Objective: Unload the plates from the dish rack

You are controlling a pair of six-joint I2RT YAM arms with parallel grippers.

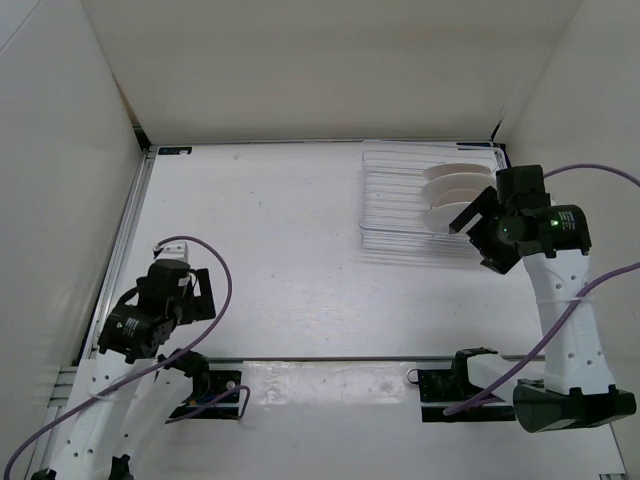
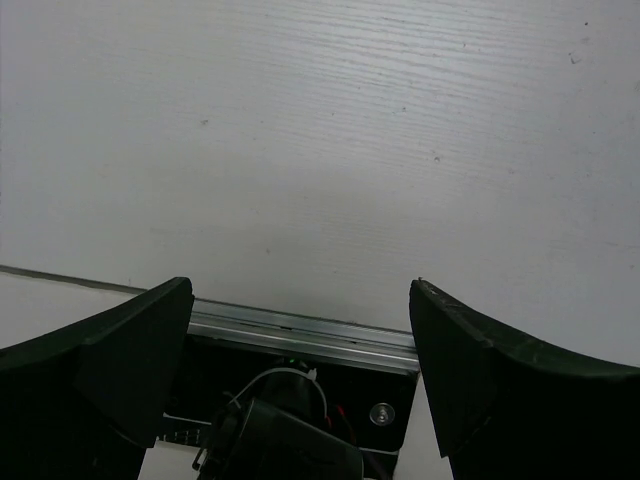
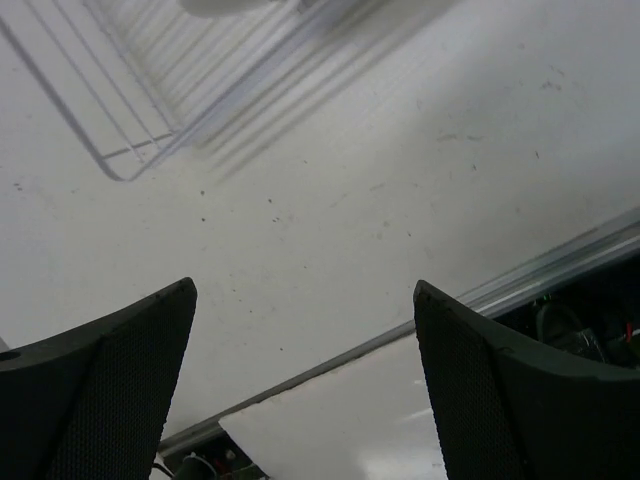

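Plates (image 1: 455, 190) standing on edge in dish rack (image 1: 395, 200) at far right corner of surface (image 1: 280, 230). Right tool (image 3: 305, 295) released, jaws spread, beside rack's near edge. Left tool (image 2: 300, 295) released, near the near left corner.

**Coated wire, white gloss, matt table**

The dish rack (image 1: 395, 205) looks like thin, white-coated wire. The plates (image 1: 455, 185) in it are smooth, glossy white. The table (image 1: 270, 220) under the rack is matt white, faintly grained and speckled. The right gripper (image 3: 304, 288) beside the rack is matt black and finely meshed.
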